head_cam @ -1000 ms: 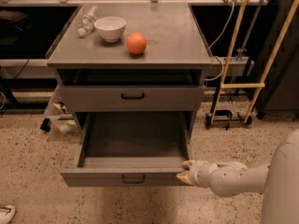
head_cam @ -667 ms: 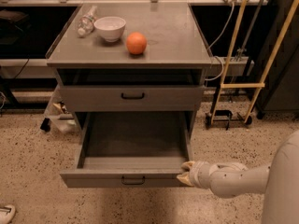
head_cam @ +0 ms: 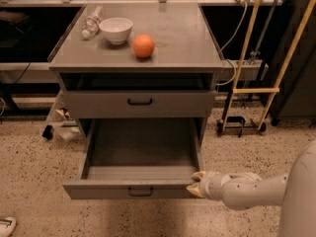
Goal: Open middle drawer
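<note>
- Slowly pulling outward, the white two-finger gripper [head_cam: 196,183] pinches the wide grey metal middle drawer [head_cam: 140,154] by its front corner between narrowly parted fingers [head_cam: 198,175].
- Left of the fingers the tray is slightly further out and still opening; the task looks nearly done.

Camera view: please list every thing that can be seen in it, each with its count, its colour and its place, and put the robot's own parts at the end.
cabinet: one, grey, centre of the view.
bowl: one, white, on the cabinet top, back left.
orange: one, orange, on the cabinet top, right of the bowl.
bottle: one, clear plastic, lying left of the bowl.
upper drawer: one, grey with black handle, closed.
middle drawer: one, grey with black handle, pulled out.
stand: one, yellow poles on wheels, right of the cabinet.
shoe: one, white, bottom left corner.
arm: one, white, coming from the lower right.
gripper: one, pale, at the middle drawer's right front corner.
</note>
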`<control>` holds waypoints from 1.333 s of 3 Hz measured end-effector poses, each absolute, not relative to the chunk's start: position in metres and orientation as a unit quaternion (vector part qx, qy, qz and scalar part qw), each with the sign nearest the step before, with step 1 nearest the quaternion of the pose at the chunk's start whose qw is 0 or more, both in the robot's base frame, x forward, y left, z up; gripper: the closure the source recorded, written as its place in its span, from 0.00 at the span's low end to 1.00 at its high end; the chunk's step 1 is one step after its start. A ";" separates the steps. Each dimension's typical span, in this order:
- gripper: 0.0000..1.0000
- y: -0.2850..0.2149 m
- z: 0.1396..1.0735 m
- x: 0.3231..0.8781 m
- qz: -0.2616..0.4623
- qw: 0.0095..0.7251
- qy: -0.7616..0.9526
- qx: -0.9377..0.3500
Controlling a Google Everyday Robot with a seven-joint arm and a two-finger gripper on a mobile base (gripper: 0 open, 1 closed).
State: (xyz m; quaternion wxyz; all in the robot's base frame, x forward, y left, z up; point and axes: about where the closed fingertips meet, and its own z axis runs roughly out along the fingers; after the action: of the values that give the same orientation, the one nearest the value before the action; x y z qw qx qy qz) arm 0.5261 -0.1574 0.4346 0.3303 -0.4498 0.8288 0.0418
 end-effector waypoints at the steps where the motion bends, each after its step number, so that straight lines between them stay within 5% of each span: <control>1: 1.00 -0.160 0.433 0.518 0.044 0.330 0.830 -0.447; 4: 1.00 -0.153 0.433 0.506 0.051 0.328 0.826 -0.455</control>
State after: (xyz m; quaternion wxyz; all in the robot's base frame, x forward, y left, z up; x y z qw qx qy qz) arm 0.5058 -0.1534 0.4329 0.3284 -0.4553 0.8260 0.0512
